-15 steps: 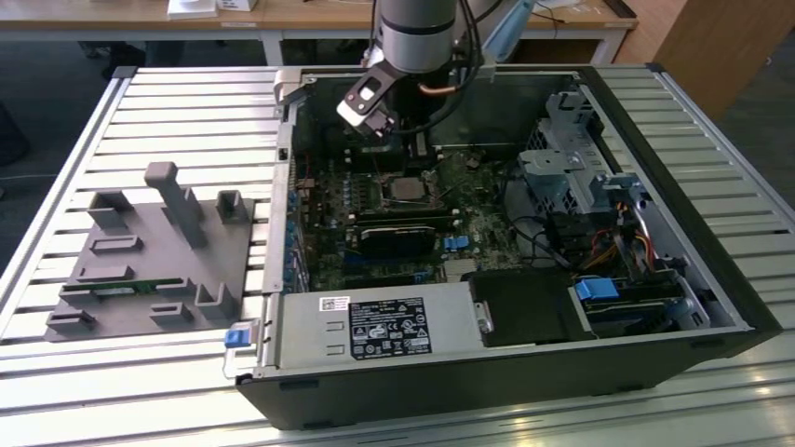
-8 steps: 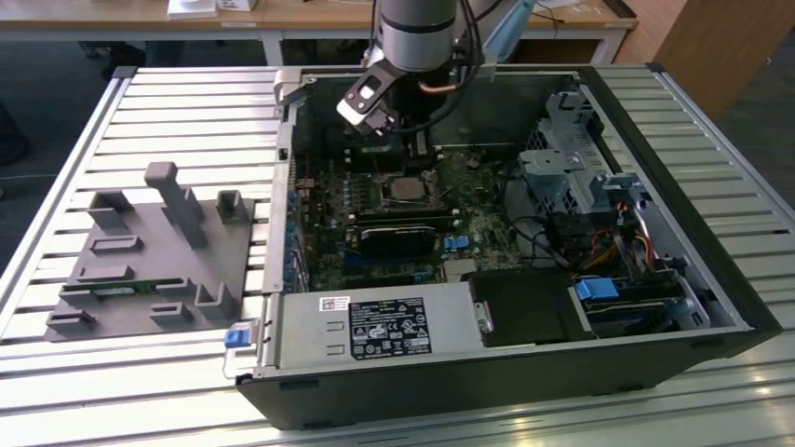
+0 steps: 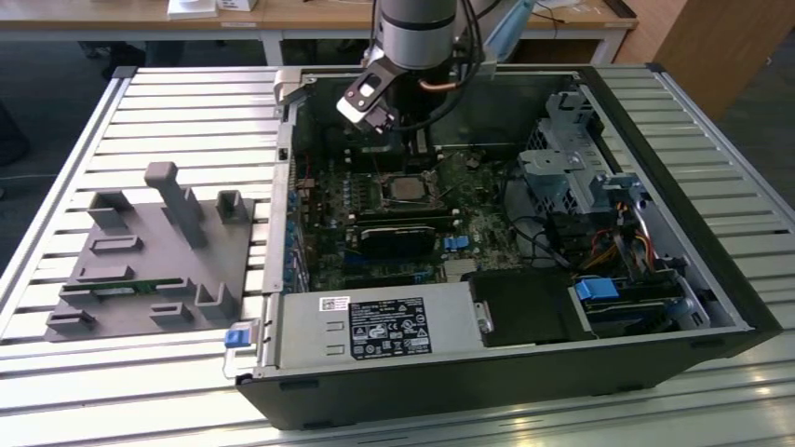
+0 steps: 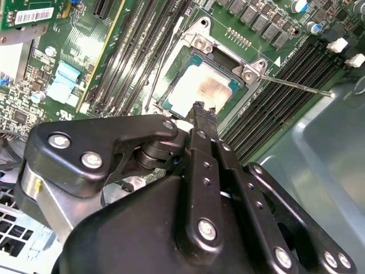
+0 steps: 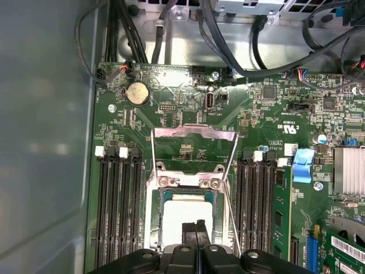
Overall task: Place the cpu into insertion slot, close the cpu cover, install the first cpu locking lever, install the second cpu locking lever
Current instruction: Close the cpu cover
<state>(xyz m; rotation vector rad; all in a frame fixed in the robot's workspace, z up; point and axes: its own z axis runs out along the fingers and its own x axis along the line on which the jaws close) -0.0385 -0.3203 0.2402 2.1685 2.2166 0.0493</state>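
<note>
The cpu (image 5: 187, 212) lies flat in the insertion slot on the green motherboard, its silver-grey top showing in both wrist views (image 4: 201, 90) and in the exterior view (image 3: 400, 189). The cpu cover (image 5: 194, 132), a thin silvery frame, is swung open away from the socket past its hinge, and the board shows through its opening. Two thin wire locking levers (image 5: 231, 162) (image 4: 296, 85) stand released beside the socket. My gripper (image 5: 197, 229) (image 4: 203, 111) hovers just over the cpu's near edge, fingers shut together with nothing between them.
The open computer case (image 3: 695, 270) walls the board in. Black memory slots (image 5: 117, 211) flank the socket. A labelled power supply box (image 3: 372, 328) sits at the case's near side, and drive cages (image 3: 559, 168) and cables at the exterior view's right. A grey fixture tray (image 3: 149, 270) lies outside on the exterior view's left.
</note>
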